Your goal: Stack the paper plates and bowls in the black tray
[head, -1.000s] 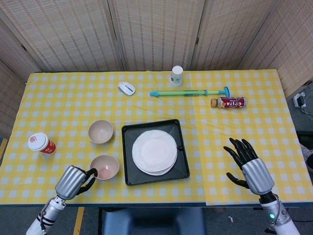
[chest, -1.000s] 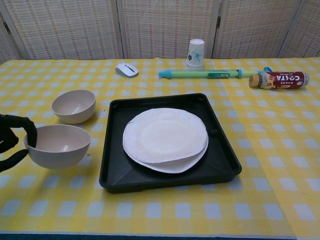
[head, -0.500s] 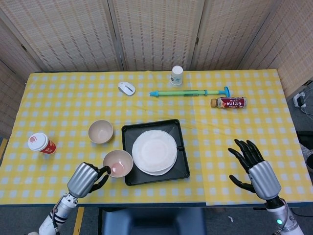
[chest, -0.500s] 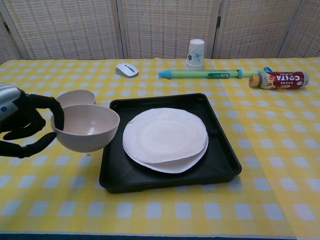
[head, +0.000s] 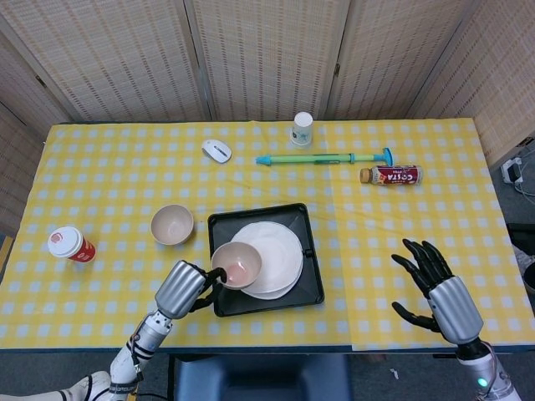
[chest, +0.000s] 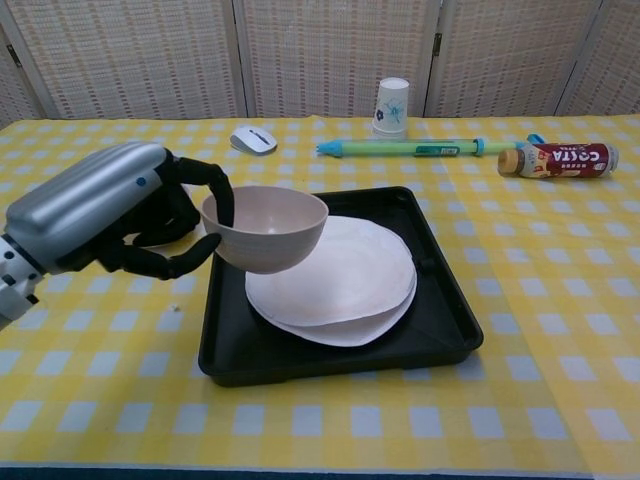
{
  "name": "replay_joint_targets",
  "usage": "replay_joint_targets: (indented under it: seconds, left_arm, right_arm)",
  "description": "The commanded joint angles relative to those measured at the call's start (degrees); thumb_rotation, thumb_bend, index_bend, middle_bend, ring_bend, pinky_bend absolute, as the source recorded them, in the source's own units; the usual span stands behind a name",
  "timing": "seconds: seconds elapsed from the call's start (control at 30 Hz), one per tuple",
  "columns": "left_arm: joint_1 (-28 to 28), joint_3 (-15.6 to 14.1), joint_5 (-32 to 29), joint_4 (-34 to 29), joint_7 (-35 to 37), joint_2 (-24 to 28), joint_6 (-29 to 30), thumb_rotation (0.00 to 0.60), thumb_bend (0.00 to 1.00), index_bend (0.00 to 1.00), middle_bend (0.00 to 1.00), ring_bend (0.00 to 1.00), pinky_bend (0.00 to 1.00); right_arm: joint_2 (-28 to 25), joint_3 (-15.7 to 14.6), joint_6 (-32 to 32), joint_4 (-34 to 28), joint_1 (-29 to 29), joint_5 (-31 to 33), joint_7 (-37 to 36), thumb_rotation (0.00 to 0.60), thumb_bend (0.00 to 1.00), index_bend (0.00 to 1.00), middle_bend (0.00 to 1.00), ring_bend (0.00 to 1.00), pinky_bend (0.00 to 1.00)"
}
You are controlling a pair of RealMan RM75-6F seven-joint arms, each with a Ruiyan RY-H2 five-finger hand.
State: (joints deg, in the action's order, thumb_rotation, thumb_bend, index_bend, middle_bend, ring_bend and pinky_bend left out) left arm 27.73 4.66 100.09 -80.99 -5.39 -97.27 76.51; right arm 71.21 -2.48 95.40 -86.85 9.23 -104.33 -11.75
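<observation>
I hold a beige bowl with my left hand. The fingers are pinched on its rim at the left side, one of them hooked inside the bowl, and the thumb is under it. In the chest view the bowl is in the air, upright, over the left part of the black tray and above the left edge of the white paper plates. From the head view the same bowl overlaps the left side of the plates in the tray.

The plates lie stacked in the middle of the tray; the lower one sticks out a little at the front.

The second bowl stands on the yellow checked tablecloth, just left of the tray, apart from it. In the chest view my left hand hides it almost fully.

My right hand is seen only in the head view. It is at the right front of the table, well apart from the tray, with the fingers spread and nothing in it.

On the far side of the table there are a white computer mouse, a white paper cup, a long green and blue tool and a lying bottle. A red cup with a white lid stands near the left edge.
</observation>
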Motion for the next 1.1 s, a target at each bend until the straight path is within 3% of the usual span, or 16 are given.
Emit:
replay_joint_targets:
  seconds: [0.03, 0.63, 1.1]
  left_arm:
    - [2.32, 1.8, -2.26, 2.77, 1.77, -3.05, -2.48, 0.6, 0.5, 0.54, 1.0, 0.99, 1.0]
    - [10.14, 6.97, -6.96, 20.88, 6.21, -17.48, -3.83, 0.6, 0.5, 0.54, 1.0, 0.99, 1.0]
    - [13.23, 6.76, -9.61, 30.84, 10.11, -23.19, -5.19, 0.6, 0.5, 0.53, 1.0, 1.0, 1.0]
  right_arm:
    - [-0.1, 0.14, -0.04, -0.1, -0.06, 0.22, -0.17, 0.6, 0.26, 0.15, 0.0, 0.0, 0.0]
    - [-2.0, 1.08, 0.77, -0.29, -1.17, 2.17, -3.05, 0.6, 0.26, 0.15, 0.0, 0.0, 0.0]
    - [-2.12, 1.81, -1.27, -0.63, -1.47, 4.64, -1.52, 0.6, 0.26, 0.15, 0.0, 0.0, 0.0]
